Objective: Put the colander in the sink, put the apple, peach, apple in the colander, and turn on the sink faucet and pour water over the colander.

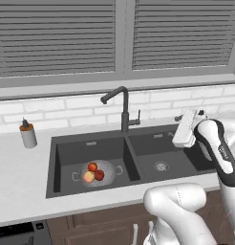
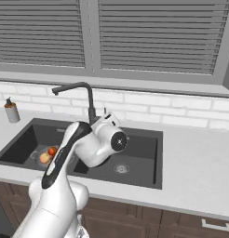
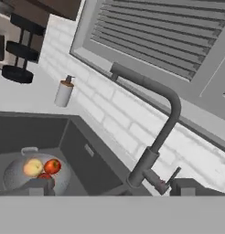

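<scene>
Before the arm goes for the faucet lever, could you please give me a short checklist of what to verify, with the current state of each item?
1. Colander sits in the left basin of the sink: ok.
2. All three fruits in the colander, the peach and two apples: ok.
3. Faucet spout points over the left basin, toward the colander: ok in the left base view; whether it is exactly above the colander, cannot tell.
4. Water running: not ok, no stream is visible yet.
5. Gripper empty with jaws wide open: ok.
6. Gripper lined up with the lever: close beside it in the hand view; contact, cannot tell.
</scene>
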Available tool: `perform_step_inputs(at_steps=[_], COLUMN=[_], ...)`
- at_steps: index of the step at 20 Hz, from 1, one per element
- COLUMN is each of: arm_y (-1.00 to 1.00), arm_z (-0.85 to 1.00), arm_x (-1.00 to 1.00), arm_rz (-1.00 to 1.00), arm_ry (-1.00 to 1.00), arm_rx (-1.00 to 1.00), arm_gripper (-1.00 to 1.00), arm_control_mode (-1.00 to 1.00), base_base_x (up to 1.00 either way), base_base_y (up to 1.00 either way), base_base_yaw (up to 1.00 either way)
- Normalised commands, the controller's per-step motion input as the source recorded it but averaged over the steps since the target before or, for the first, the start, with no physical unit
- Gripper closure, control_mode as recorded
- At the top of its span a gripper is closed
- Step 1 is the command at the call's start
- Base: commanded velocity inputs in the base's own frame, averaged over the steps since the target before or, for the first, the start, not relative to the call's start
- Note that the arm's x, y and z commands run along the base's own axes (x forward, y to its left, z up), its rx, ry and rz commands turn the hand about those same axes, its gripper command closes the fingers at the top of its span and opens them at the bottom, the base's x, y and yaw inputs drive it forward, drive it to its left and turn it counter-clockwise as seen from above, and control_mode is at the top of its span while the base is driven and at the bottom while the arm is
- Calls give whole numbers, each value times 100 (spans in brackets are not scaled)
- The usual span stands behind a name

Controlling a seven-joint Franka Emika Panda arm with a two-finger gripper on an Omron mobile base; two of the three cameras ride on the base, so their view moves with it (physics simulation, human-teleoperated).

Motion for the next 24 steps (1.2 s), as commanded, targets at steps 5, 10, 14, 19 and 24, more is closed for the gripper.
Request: perform_step_inputs(at_steps=[5,10,14,19,24], arm_y=[0,0,11,9,-2], arm_z=[0,-5,-8,-11,0], arm_x=[66,52,47,33,50], arm_rz=[0,0,0,-1,-2], arm_ry=[0,0,0,0,1], arm_rx=[37,30,18,13,3], arm_gripper=[-100,-100,-100,-100,-100], arm_control_mode=[-100,-100,-100,-100,-100], base_base_x=[0,0,0,0,0], base_base_y=[0,0,0,0,0], base_base_yaw=[0,0,0,0,0])
